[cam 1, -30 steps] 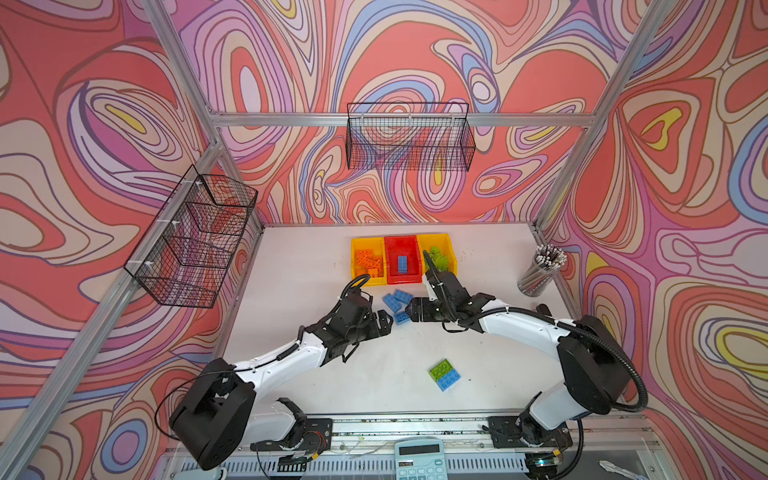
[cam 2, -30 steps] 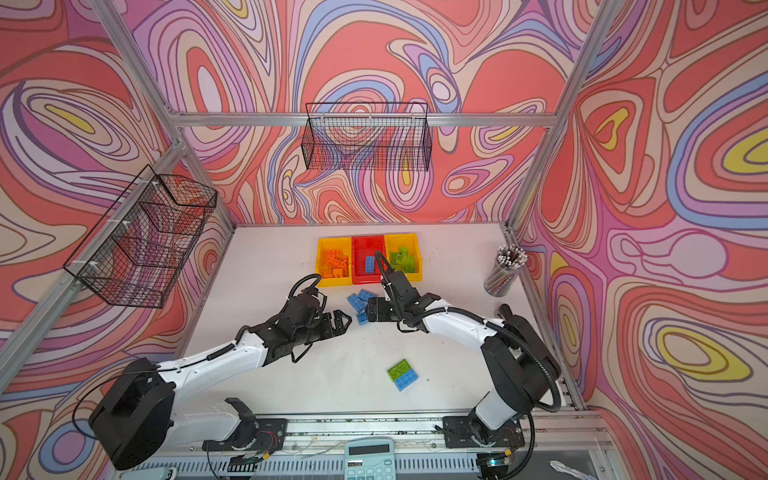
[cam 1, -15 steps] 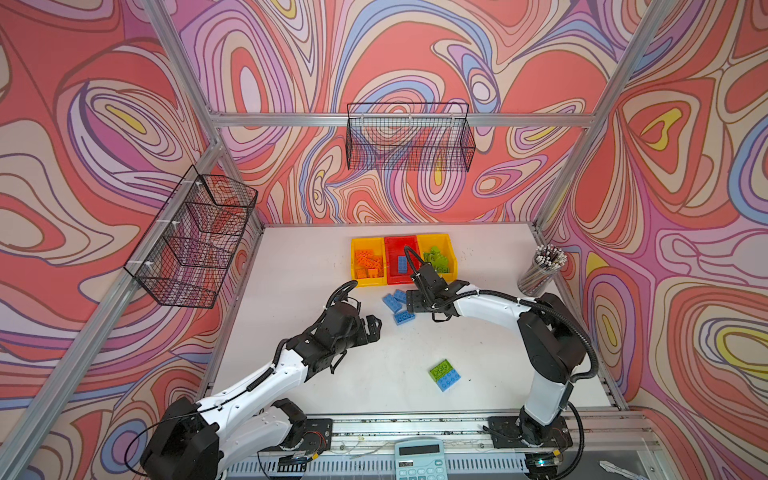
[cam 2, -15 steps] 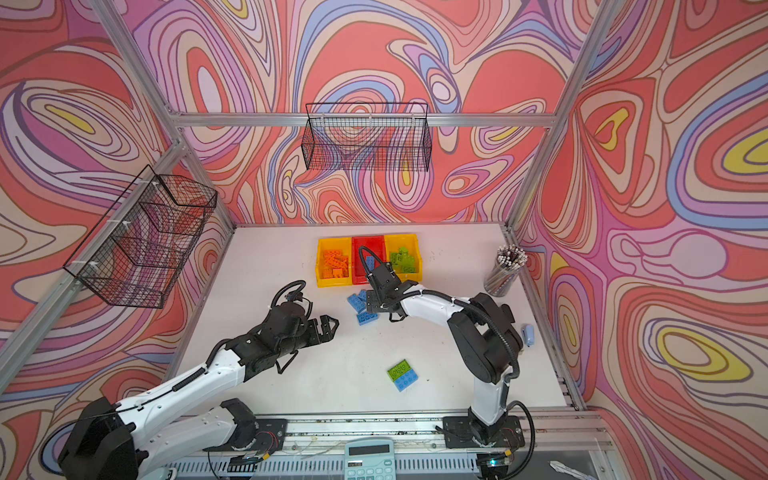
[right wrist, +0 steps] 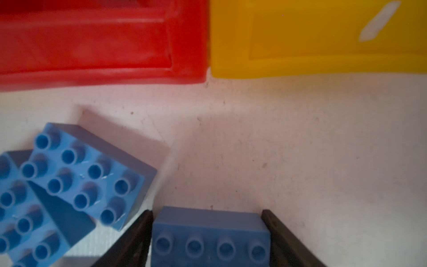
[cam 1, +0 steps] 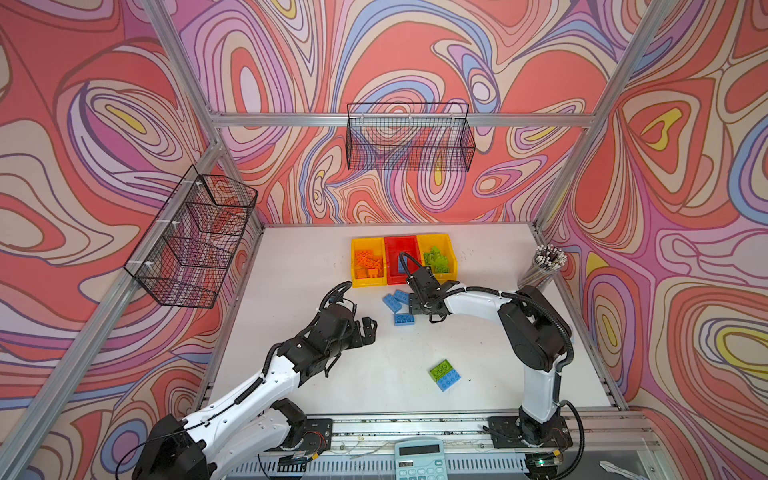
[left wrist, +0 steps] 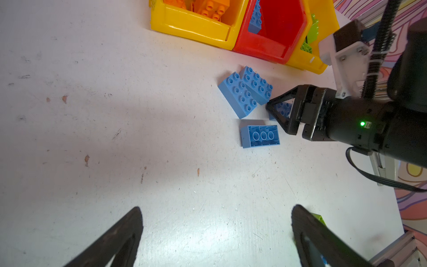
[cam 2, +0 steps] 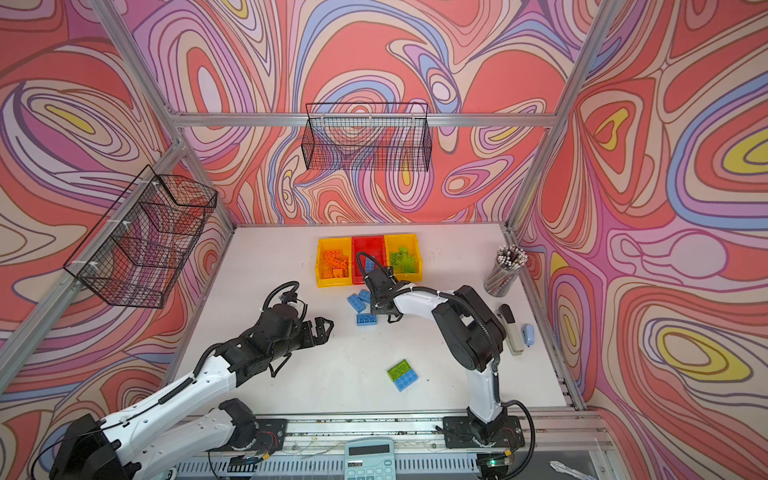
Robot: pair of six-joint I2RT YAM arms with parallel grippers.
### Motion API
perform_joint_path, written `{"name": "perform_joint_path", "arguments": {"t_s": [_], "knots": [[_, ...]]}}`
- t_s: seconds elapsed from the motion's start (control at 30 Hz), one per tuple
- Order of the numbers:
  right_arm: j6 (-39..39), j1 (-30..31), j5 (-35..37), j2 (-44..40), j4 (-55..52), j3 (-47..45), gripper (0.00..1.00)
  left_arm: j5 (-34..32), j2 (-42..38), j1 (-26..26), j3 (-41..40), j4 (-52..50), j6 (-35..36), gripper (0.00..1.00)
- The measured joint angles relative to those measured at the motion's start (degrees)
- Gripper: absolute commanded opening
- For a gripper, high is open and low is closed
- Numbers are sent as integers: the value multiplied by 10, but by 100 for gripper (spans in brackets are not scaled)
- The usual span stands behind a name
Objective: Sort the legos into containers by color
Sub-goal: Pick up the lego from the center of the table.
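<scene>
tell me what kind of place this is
Probably a robot lab cell: left arm and right arm bolted by a white table, an aluminium frame with patterned panels, toy bricks and sorting bins.

No legible text or numbers anywhere
</scene>
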Motion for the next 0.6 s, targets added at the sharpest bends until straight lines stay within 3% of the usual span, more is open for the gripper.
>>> {"name": "perform_joint_path", "arguments": {"t_s": [0.13, 0.23, 0.6], "knots": [[1, -2, 2, 1, -2, 2, 44, 0, -3, 4, 0, -5, 5, 100], [0, -2, 4, 1, -9, 5, 39, 0, -3, 6, 0, -11, 9, 100], [-38, -2, 2, 0, -72, 139, 39, 1, 31, 6, 41, -28, 41, 100]]}}
